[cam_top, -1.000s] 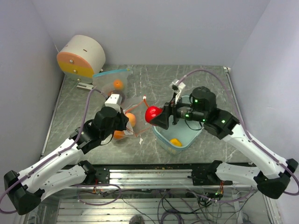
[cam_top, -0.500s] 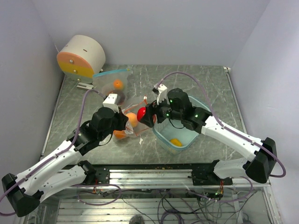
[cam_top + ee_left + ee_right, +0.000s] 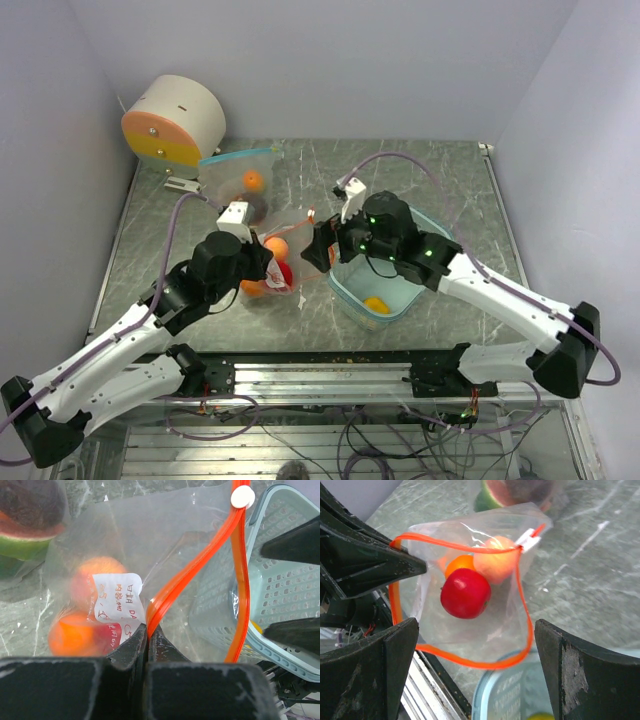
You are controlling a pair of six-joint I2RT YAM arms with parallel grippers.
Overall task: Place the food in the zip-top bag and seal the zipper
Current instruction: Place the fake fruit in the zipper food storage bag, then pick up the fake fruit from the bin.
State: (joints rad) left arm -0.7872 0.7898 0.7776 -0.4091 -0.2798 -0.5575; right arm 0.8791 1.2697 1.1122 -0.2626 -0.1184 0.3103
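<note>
The clear zip-top bag (image 3: 287,262) with an orange zipper rim (image 3: 520,605) lies open left of centre. My left gripper (image 3: 262,266) is shut on the rim (image 3: 159,600). Inside the bag are a red fruit (image 3: 465,593), an orange one (image 3: 457,563) and a peach one (image 3: 496,559); they also show through the plastic in the left wrist view (image 3: 72,632). My right gripper (image 3: 320,246) hangs open and empty over the bag's mouth (image 3: 476,630). A yellow fruit (image 3: 376,304) lies in the pale teal tub (image 3: 408,290).
A second clear bag (image 3: 240,172) at the back left holds an orange fruit (image 3: 252,180) and a dark maroon and green piece (image 3: 25,525). A white and orange drum (image 3: 172,122) stands in the back left corner. Walls close both sides.
My right gripper carried the red fruit left from above the tub to the bag's mouth and opened. The red fruit now lies inside the bag. My left gripper kept its hold.
</note>
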